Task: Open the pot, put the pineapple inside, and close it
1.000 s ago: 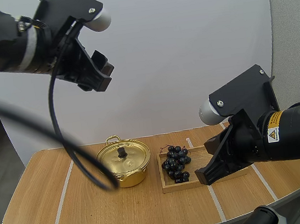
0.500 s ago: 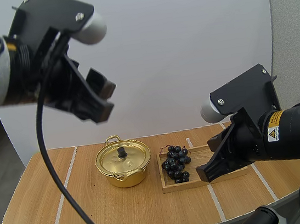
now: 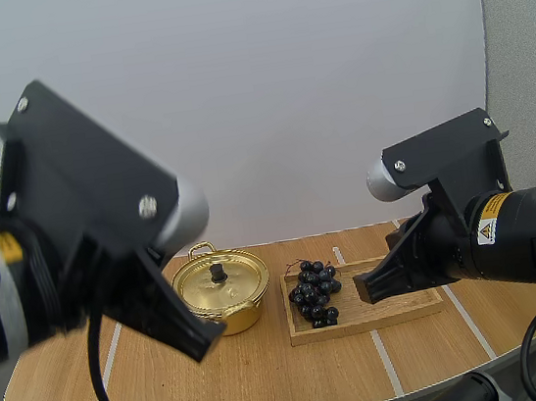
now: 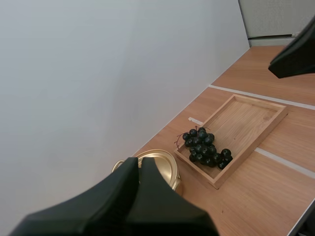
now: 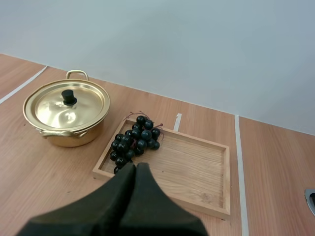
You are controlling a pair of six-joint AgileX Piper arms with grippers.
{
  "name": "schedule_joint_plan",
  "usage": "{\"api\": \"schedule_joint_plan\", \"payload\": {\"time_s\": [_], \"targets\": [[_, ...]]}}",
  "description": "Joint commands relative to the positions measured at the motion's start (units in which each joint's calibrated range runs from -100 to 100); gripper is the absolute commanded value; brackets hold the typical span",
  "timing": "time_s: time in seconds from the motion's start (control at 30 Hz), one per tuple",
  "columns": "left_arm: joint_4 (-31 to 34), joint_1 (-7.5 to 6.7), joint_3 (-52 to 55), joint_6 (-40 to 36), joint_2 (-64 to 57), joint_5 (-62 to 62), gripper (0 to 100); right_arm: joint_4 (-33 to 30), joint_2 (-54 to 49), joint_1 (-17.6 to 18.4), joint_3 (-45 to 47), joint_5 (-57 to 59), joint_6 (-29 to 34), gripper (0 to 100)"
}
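A gold pot (image 3: pixel 222 288) with its lid on and a black knob (image 3: pixel 218 271) stands left of the table's middle. To its right, a bunch of dark grapes (image 3: pixel 314 291) lies in the left end of a wooden tray (image 3: pixel 362 315). My left gripper (image 3: pixel 204 348) hangs shut in the air in front of the pot, holding nothing. My right gripper (image 3: pixel 365 291) is shut and empty, raised over the tray's right half. The left wrist view has the shut gripper (image 4: pixel 139 165) over the pot (image 4: pixel 162 164), with the grapes (image 4: pixel 205 149) and tray (image 4: pixel 246 120) beyond. The right wrist view has the shut gripper (image 5: pixel 135 167) above the tray (image 5: pixel 192 167), grapes (image 5: pixel 135 141) and pot (image 5: pixel 66 110).
The wooden table (image 3: pixel 272 378) has pale tape lines (image 3: pixel 386 363) running front to back. Bare table lies in front of the pot and tray and at the far left. A white wall stands close behind the table.
My left arm has swung down from high on the left to nearer the pot, still well above the table, and its fingers have closed. My right gripper has risen slightly.
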Motion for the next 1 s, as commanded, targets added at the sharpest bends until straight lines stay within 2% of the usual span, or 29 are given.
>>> {"api": "schedule_joint_plan", "payload": {"time_s": [0.0, 0.13, 0.3, 0.47, 0.67, 0.83, 0.97], "targets": [[-0.9, -0.10, 2.6, -1.4, -3.6, -1.3, 0, 1.3, -2.3, -1.7, 0.1, -3.3, -0.3, 0], [-0.8, -0.10, 6.1, -6.4, -8.7, -10.9, 0, 1.7, -6.1, -3.8, 0.1, -6.0, -0.3, 0], [0.3, -0.10, 9.3, -13.2, -8.7, -19.4, 0, 2.7, -8.9, -4.6, -0.4, -12.6, -0.3, 0], [0.6, -0.10, 14.6, -16.8, -8.7, -40.5, 0, 2.7, -8.9, -4.6, 2.8, -29.1, -0.3, 0], [1.1, -0.10, 27.1, -17.2, -8.7, -80.1, 0, 2.7, -8.9, -4.6, 15.5, -59.0, -0.3, 0], [0.9, -0.10, 37.2, -17.2, -8.7, -92.4, 0, 0.1, -6.2, -4.6, 28.0, -76.9, -0.3, 0], [-1.0, -0.10, 44.6, -17.9, -8.5, -98.1, 0, -0.2, -5.3, -4.6, 36.4, -80.3, -0.3, 0]]}}
